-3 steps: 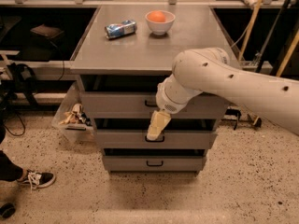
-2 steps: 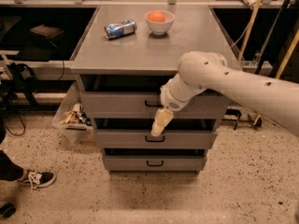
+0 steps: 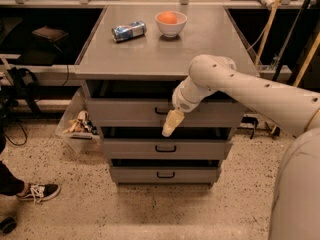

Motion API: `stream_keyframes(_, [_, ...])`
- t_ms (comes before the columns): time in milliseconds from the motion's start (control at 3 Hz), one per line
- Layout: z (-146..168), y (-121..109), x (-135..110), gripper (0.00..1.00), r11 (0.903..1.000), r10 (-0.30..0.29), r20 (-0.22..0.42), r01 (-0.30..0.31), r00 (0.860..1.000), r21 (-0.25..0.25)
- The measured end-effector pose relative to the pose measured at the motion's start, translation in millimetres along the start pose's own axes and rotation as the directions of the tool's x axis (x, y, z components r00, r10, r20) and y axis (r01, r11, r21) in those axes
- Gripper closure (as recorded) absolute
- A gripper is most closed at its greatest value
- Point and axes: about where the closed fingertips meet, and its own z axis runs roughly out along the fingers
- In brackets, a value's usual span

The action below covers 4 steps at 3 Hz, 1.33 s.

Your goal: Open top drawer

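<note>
The top drawer [image 3: 125, 112] is the uppermost of three grey drawers under the grey table top, with a flat front and a small black loop handle [image 3: 161, 111]. It stands out from the cabinet a little further than the two below. My gripper [image 3: 170, 124] hangs on the white arm in front of this drawer, just right of and below its handle, pointing down towards the gap above the middle drawer [image 3: 165, 148].
On the table top [image 3: 160, 49] lie a blue can [image 3: 128, 30] on its side and a white bowl [image 3: 171, 23] with an orange in it. The bottom drawer [image 3: 164, 174] is lowest. A clear bin [image 3: 77, 126] stands left of the cabinet. A person's shoe [image 3: 37, 191] is at the left.
My arm has come down and shifted towards the cabinet and slightly right, bringing the gripper to just below the top drawer's handle.
</note>
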Motion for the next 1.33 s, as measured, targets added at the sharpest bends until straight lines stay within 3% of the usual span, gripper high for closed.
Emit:
stream_keyframes(333, [27.5, -11.2, 11.7, 0.00, 0.9995, 0.021, -0.042, -0.020, 0.999, 0.025])
stream_keyframes(667, [22.1, -11.5, 9.6, 0.00, 0.9995, 0.021, -0.042, -0.020, 0.999, 0.025])
stream_keyframes(1000, [22.0, -11.5, 9.5, 0.14, 0.9995, 0.021, -0.042, -0.020, 0.999, 0.025])
stream_keyframes(1333, [22.0, -11.4, 9.5, 0.37, 0.9995, 0.021, -0.042, -0.020, 0.999, 0.025])
